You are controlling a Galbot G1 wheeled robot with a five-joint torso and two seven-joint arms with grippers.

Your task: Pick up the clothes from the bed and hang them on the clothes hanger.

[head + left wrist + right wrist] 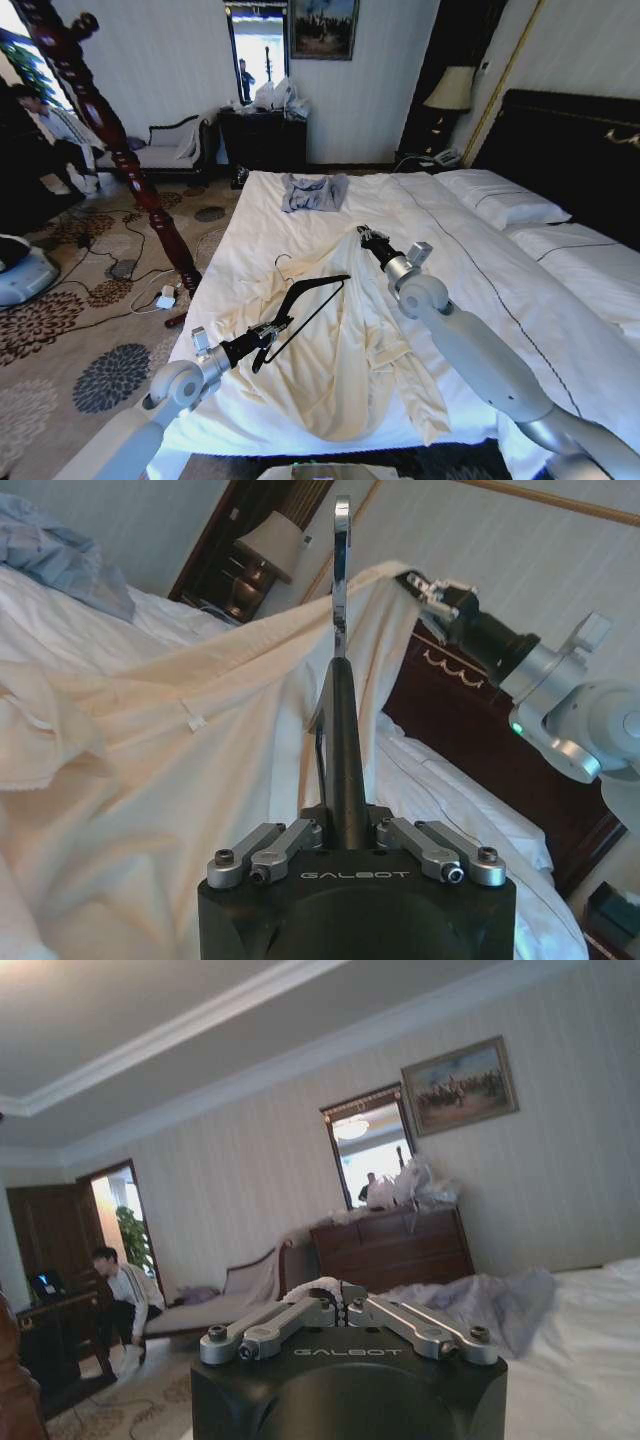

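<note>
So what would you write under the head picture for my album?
Left hand holds the slim black triangular hanger while right hand lifts the cream soft-fabric robe off the white-sheeted bed.

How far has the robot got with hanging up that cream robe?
Partway. The left gripper already holds the black clothes hanger above the bed. The right gripper is pinching one edge of the cream clothes and lifting it, while most of the fabric lies on the sheets. Left to do: get the garment onto the hanger.
</note>
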